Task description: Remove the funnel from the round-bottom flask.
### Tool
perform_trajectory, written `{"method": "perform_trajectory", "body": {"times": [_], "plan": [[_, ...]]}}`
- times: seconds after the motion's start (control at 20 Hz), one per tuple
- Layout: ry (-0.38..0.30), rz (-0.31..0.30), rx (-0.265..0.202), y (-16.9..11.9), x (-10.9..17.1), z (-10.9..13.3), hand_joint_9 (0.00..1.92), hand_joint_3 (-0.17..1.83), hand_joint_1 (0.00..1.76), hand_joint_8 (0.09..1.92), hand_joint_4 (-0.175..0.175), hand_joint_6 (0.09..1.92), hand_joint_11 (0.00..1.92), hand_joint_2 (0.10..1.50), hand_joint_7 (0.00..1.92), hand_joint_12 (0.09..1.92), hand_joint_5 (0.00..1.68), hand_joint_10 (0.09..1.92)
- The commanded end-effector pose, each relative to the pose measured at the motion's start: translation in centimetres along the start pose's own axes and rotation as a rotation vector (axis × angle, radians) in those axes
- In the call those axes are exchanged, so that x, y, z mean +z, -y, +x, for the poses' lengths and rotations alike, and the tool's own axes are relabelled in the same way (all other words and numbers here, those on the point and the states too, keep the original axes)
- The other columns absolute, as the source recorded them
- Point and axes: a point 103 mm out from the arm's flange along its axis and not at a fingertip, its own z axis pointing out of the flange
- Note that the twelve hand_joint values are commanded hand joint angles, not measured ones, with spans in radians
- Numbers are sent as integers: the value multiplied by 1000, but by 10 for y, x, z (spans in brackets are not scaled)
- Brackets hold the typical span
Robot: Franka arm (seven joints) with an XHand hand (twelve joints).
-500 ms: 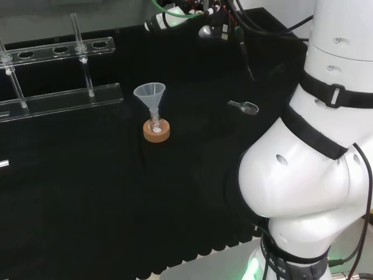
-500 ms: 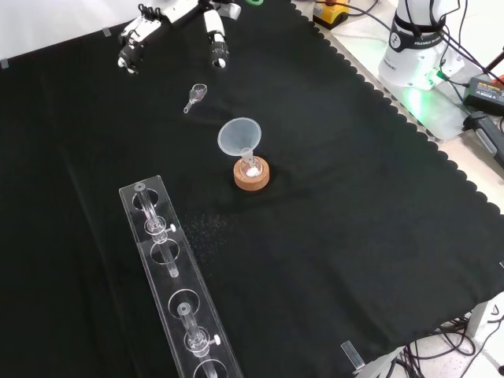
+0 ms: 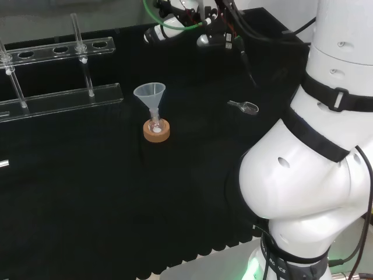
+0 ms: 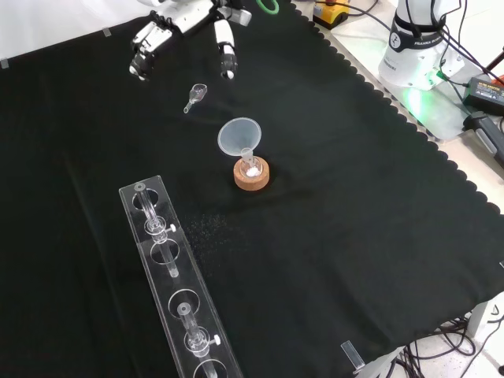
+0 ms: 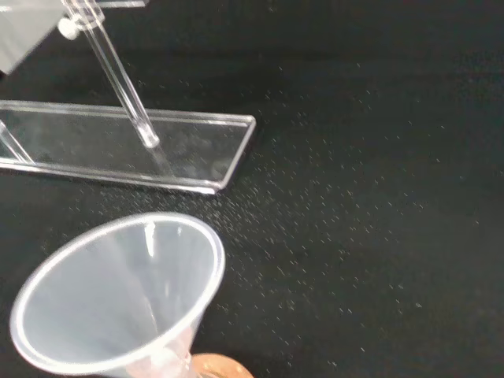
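Observation:
A clear plastic funnel (image 3: 150, 93) (image 4: 239, 136) (image 5: 118, 295) stands with its stem in the neck of a small round-bottom flask (image 3: 154, 124) (image 4: 252, 167). The flask sits in a cork ring stand (image 3: 157, 132) (image 4: 251, 176) (image 5: 220, 367) near the middle of the cloth. The hand (image 3: 180, 22) (image 4: 185, 20) hangs at the far edge of the cloth in the head view, at the top of the front view. It is well apart from the funnel. Its fingers (image 4: 226, 49) are straight and spread, open, with nothing in them.
A clear test-tube rack (image 3: 58, 96) (image 4: 177, 287) (image 5: 126, 150) with a few tubes lies at the left in the head view. A small clear scoop (image 3: 245, 107) (image 4: 194, 96) lies on the cloth between the hand and the funnel. The arm's white links (image 3: 315, 151) stand at the right.
The hand has come a little closer to the funnel, lower in the front view and in the head view. The funnel and flask have not moved.

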Motion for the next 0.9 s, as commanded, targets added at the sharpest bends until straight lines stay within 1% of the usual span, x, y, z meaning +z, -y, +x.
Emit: {"method": "perform_trajectory", "body": {"times": [0.05,0.15,0.2,0.3,0.45,0.55,0.65,0.75,0.9], "plan": [[44,133,64,-6,35,7,225,16,305,247,-76,87,7,650,0,1618,17,87],[46,202,88,-12,47,15,174,11,280,108,-67,87,1,646,0,1581,4,87],[56,237,97,-13,53,18,147,10,265,87,-61,87,0,645,0,1549,1,87],[72,308,114,-15,64,27,92,7,229,87,-46,87,0,643,0,1479,0,87],[105,378,131,-11,76,39,19,6,179,87,-24,87,0,647,0,1373,0,87],[120,402,126,-4,82,47,4,7,139,87,-10,87,0,651,0,1321,0,87],[122,412,119,4,87,52,0,8,108,87,1,87,0,655,0,1286,0,87],[116,417,116,11,91,55,0,9,92,87,7,87,0,658,0,1271,0,87],[123,424,126,23,94,61,0,11,75,87,11,87,0,664,0,1261,0,87]]}}
